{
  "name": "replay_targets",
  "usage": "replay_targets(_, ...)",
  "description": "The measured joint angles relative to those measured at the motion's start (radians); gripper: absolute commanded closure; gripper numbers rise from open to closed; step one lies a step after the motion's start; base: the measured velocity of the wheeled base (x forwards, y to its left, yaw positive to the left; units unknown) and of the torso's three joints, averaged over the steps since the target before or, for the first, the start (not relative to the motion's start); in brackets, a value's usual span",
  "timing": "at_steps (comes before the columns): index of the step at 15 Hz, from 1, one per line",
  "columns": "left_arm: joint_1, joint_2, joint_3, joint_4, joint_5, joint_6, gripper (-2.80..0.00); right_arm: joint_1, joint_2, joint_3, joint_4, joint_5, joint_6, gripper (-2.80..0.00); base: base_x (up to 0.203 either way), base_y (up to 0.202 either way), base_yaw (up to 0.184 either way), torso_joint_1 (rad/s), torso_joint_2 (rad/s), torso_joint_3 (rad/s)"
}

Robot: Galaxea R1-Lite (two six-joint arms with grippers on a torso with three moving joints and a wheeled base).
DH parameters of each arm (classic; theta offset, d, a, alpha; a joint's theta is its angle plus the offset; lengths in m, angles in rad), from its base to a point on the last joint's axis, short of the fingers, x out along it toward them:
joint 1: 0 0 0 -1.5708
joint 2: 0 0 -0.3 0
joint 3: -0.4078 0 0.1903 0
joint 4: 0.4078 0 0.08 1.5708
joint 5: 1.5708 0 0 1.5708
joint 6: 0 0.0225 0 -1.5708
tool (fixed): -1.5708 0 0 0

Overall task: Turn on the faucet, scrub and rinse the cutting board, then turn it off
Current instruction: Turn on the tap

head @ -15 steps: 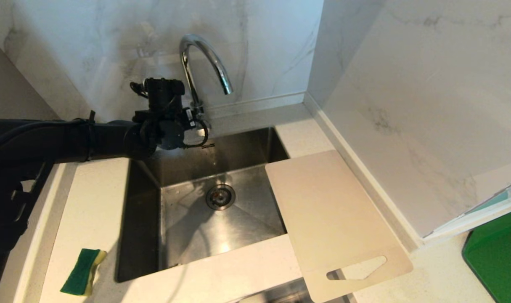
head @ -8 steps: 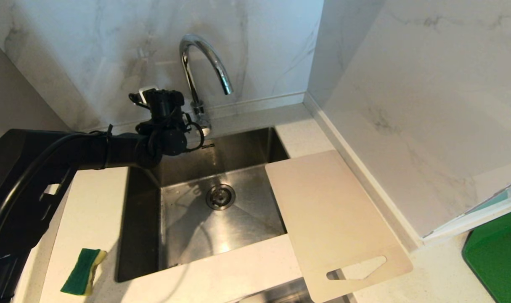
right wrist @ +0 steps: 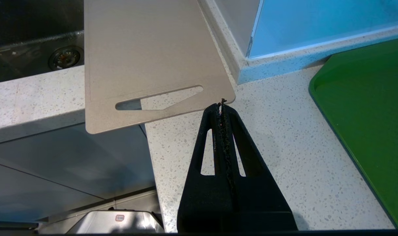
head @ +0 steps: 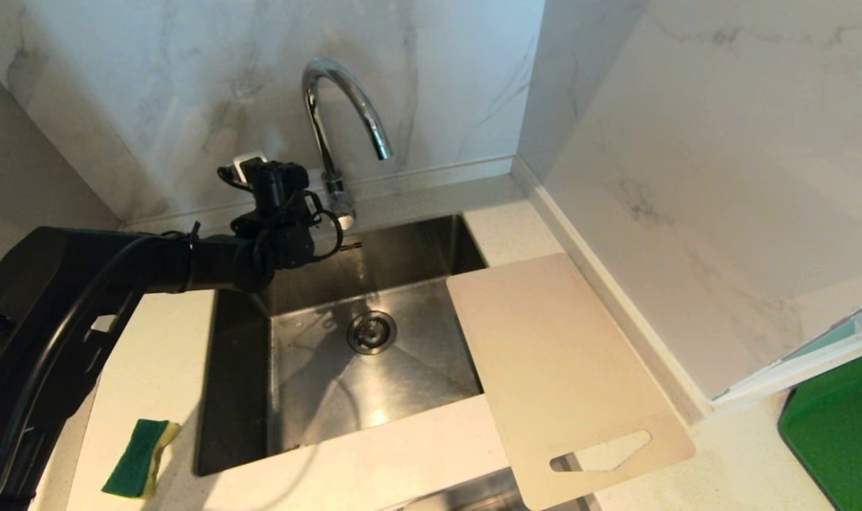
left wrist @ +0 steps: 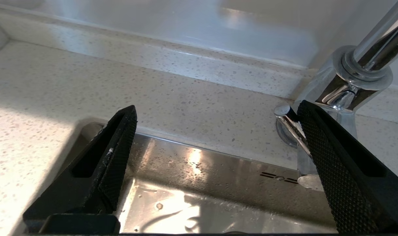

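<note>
The faucet (head: 331, 121) stands upright at the back edge of the sink (head: 317, 397), against the marble wall; its arched spout curves forward and to the right, with the outlet aimed down over the basin. Its thin lever (left wrist: 292, 126) juts from the base toward the left gripper (left wrist: 218, 131). That gripper sits just left of the faucet base with its jaws spread wide — one fingertip (left wrist: 312, 124) lies right beside the lever, though contact cannot be confirmed.

The cutting board (head: 565, 376) lies flat on the right side, its long axis running from the back of the sink diagonally toward the front right. One edge overhangs the basin; the handle cutout end points forward, past the counter edge.

The right gripper (right wrist: 222, 106) hangs above the counter near the board's handle corner — jaws pressed together, holding nothing.

A green-and-yellow sponge (head: 138, 458) rests on the counter left of the sink.
</note>
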Motion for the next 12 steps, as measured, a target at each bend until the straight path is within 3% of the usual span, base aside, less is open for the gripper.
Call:
replay_targets(5, 0.013, 0.011, 0.001, 0.004, -0.017, -0.002, -2.80, 0.000, 0.000, 0.000, 0.000, 0.000, 0.000, 0.00, 0.000, 0.000, 0.000, 0.000, 0.00, 0.000)
replay_targets(12, -0.007, -0.001, 0.012, 0.094, -0.014, -0.022, -2.80, 0.000, 0.000, 0.000, 0.000, -0.001, 0.000, 0.00, 0.000, 0.000, 0.000, 0.000, 0.00, 0.000)
